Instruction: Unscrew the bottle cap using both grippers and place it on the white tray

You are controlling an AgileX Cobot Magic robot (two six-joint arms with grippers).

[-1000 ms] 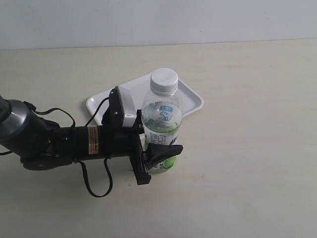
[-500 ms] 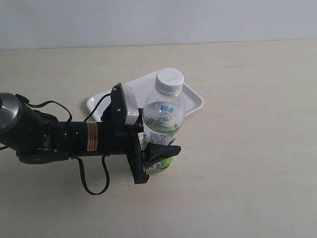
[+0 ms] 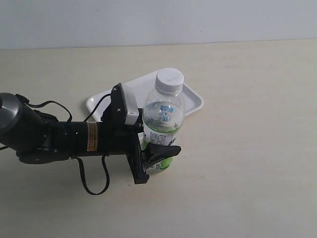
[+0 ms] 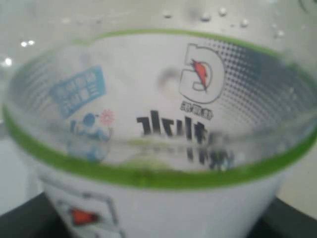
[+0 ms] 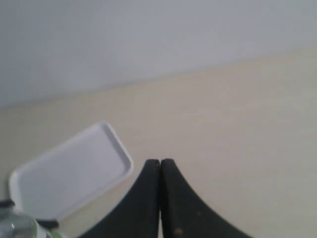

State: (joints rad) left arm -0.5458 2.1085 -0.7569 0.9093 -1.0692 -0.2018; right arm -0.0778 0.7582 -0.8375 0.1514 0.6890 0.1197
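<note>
1. The left gripper (image 3: 157, 139) reaches in from the left, lying low over the pale table (image 3: 247, 148), and is clamped on the bottle (image 3: 162, 121). One black finger (image 3: 163, 151) crosses the green-and-white label on the near side. The other is mostly hidden behind the plastic.
2. The bottle leans a little to the right, with its neck further right than its base. I cannot tell whether the base is touching the table.
3. The bottle cap (image 3: 169, 81) sits on the bottle's neck (white, round, the top part of it).
4. The white tray (image 3: 190, 96) lies flat on the table just beyond the bottle, running at a slant from left to far right.
5. In the left wrist view the bottle (image 4: 158, 124) fills almost everything. The green band and blue print are blurred, and dark finger edges (image 4: 29, 218) show at the corners.
6. The right gripper (image 5: 159, 163) has its two black fingertips pressed together, gripping nothing. It is over bare table, with the tray (image 5: 74, 178) off to one side of it.
7. A light grey box (image 3: 128, 104) rides on the left gripper, and an orange sticker (image 3: 92, 138) marks the arm.
</note>
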